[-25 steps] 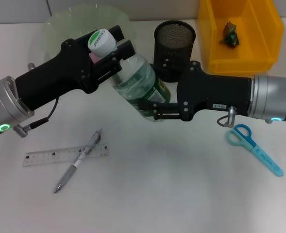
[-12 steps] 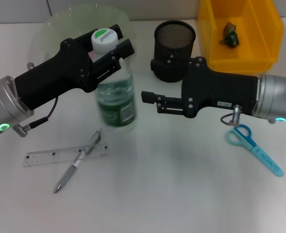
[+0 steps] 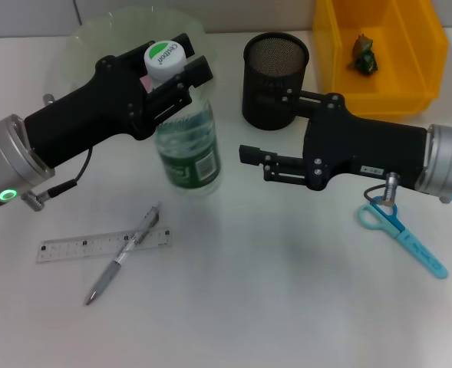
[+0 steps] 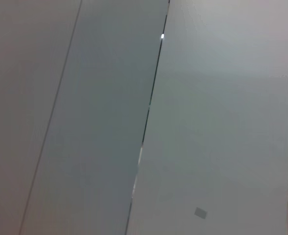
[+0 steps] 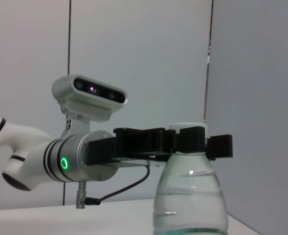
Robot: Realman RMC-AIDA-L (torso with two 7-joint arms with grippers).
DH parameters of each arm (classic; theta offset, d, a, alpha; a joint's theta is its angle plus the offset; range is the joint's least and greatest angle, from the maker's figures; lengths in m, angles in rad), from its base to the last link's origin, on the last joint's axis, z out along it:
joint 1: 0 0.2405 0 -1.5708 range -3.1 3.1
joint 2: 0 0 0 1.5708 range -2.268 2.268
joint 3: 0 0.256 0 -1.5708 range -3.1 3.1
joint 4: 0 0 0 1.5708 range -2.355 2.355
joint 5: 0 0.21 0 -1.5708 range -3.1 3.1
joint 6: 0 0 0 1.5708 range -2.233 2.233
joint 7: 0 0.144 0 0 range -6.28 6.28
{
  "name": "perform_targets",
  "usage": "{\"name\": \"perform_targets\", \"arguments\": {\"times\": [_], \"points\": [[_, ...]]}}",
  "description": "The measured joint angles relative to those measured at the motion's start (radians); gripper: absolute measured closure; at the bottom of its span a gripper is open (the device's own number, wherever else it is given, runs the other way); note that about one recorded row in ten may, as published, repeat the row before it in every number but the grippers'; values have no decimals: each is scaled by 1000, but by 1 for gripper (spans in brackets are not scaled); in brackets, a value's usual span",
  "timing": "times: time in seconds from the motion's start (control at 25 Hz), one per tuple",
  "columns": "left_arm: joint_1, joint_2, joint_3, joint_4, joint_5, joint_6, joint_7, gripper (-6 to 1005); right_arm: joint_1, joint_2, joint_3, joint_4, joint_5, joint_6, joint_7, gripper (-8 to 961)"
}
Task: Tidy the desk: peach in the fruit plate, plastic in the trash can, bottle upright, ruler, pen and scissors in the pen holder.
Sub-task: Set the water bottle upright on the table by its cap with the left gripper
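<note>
White desk point(image 3: 272, 307) under me, grey wall panels behind, and here we go. My left gripper point(image 3: 168, 73) is clamped on the neck of the bottle point(image 3: 186, 149) just under its white-and-green cap, and the bottle is hanging above the desk at about eleven o'clock from the desk's middle, right in front of the fruit plate point(image 3: 80, 38). The right wrist view confirms it: bottle vertical, my left fingers point(image 5: 192, 142) closed around the neck. My right gripper point(image 3: 250, 159) sits at two o'clock from the middle, well clear of the bottle, jaws parted and holding nothing.

Score so far, as I judge it: bottle as good as upright, only my left grip to set it down and let go. A crumpled scrap point(image 3: 364, 52) lies in the yellow trash can point(image 3: 329, 96) at one o'clock, so the plastic looks done. I can't make out a peach in the plate. Left to do: the ruler point(image 3: 64, 247) and pen point(image 3: 124, 253), crossed at eight o'clock, and the scissors point(image 3: 402, 230) at four o'clock; all three belong in the pen holder point(image 3: 275, 96) at twelve.

Against a second ago: then the bottle leaned steeply with my right jaws at its lower body; half a second ago it had swung nearly vertical and my right had let go. Now it's held in the air, and my right has drawn farther off towards the scissors.
</note>
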Motion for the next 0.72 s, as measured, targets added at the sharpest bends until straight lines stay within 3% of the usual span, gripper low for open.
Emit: {"name": "perform_targets", "arguments": {"times": [0.24,0.56,0.72], "points": [[-2,-1,-17,0,0,-66,7,555,-56,-2,8,6,67,-17,-24,249],[-6,-1,-20,15,0,-157,43,556,-68,0,11,24,71,-22,-25,248],[2,-3,-70,18,-1,-172,81,556,-60,-1,11,52,98,-22,-28,248]]}}
